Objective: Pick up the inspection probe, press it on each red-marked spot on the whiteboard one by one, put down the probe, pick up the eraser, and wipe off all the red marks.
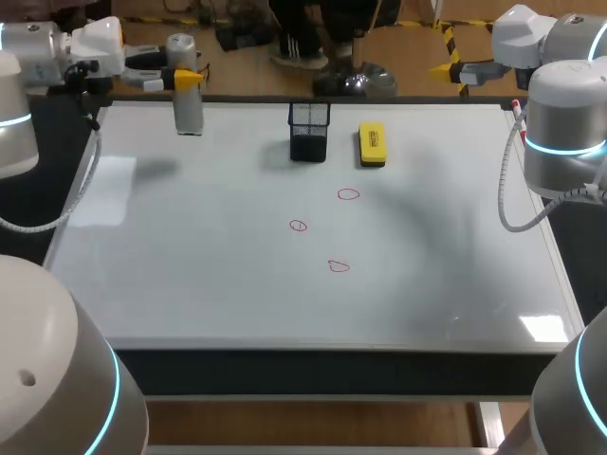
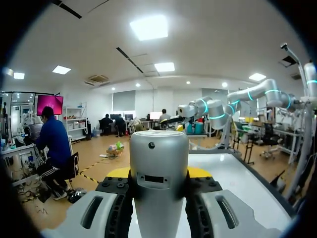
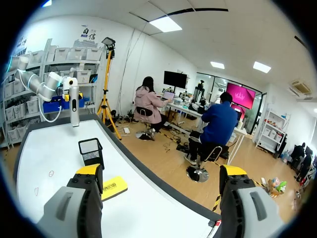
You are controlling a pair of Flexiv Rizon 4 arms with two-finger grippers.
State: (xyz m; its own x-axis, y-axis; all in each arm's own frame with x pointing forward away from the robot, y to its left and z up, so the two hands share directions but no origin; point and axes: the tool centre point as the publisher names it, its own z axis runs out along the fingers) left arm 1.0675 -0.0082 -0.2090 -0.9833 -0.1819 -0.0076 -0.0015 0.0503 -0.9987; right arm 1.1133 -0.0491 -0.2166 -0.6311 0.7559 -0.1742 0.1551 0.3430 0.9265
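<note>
The inspection probe, a silver-grey cylinder, is held upright above the whiteboard's far left corner. My left gripper is shut on it from both sides. In the left wrist view the probe fills the gap between the yellow fingertips. Three red-marked spots lie near the middle of the whiteboard. The yellow eraser lies flat at the back. My right gripper is open and holds nothing; it is at the far right corner.
A black mesh cup stands just left of the eraser; from the right wrist it shows as the cup beside the eraser. A red pen lies at the board's far right edge.
</note>
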